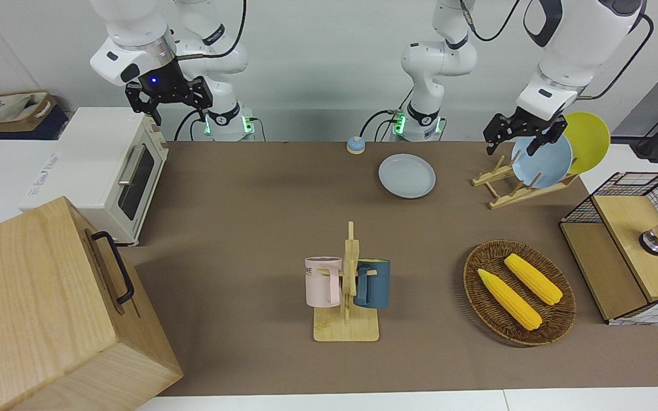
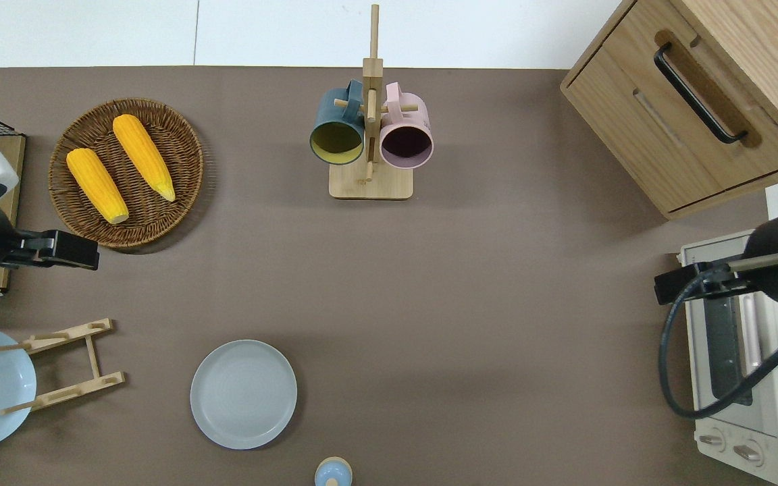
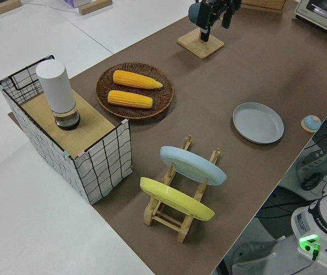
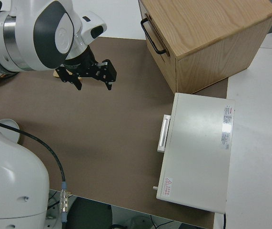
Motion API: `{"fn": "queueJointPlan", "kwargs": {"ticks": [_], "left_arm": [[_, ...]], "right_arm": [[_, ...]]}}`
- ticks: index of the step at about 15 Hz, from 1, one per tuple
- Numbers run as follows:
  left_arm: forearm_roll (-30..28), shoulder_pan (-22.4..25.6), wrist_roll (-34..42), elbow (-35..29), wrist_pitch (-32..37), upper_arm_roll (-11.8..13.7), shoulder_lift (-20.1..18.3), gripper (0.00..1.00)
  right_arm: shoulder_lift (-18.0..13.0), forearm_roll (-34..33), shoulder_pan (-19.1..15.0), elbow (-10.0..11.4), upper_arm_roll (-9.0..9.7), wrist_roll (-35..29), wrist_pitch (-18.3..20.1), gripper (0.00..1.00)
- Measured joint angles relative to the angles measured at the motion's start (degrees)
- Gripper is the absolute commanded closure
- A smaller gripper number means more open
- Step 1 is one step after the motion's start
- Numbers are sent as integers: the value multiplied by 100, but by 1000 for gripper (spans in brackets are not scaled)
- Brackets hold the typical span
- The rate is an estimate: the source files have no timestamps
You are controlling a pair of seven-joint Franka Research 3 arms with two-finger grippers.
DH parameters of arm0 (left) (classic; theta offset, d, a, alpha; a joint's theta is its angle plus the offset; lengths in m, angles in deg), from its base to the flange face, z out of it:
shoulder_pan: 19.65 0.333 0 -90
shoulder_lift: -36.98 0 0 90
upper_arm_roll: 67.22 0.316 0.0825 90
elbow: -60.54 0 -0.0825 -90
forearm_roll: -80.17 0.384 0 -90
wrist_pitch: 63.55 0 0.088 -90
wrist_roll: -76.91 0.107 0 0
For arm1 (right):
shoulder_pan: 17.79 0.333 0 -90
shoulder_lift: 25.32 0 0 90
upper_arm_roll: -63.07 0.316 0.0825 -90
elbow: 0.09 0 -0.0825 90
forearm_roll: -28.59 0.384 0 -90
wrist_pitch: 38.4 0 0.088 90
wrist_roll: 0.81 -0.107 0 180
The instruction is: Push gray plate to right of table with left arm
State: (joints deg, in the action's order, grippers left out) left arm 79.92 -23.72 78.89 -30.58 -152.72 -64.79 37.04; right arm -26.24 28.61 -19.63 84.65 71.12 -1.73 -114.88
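Gray plate (image 2: 243, 393) lies flat on the counter (image 2: 470, 304), near the robots, beside the wooden plate rack (image 2: 65, 364). Left end effector (image 1: 526, 138) hangs open and empty, raised; the right arm is parked.

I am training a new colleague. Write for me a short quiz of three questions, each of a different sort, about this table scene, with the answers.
1. True or false: the gray plate lies flat on the table.
2. How many corn cobs lie in the wicker basket?
3. Multiple choice: the blue plate stands
A) on the mug stand
B) in the wooden plate rack, beside the yellow plate
C) inside the toaster oven

Key: 1 true; 2 two; 3 B.
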Motion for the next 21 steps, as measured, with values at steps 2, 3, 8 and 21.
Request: {"fn": "queueJointPlan", "kwargs": {"ticks": [2,3,8,21], "left_arm": [[0,0,3,0,0,4,4,2],[0,0,3,0,0,4,4,2],[0,0,4,0,0,4,7,5],[-115,1,3,-82,136,8,-28,2]], "right_arm": [[0,0,0,0,0,0,0,17],[0,0,0,0,0,0,0,17],[0,0,0,0,0,0,0,17],[0,0,0,0,0,0,0,17]]}}
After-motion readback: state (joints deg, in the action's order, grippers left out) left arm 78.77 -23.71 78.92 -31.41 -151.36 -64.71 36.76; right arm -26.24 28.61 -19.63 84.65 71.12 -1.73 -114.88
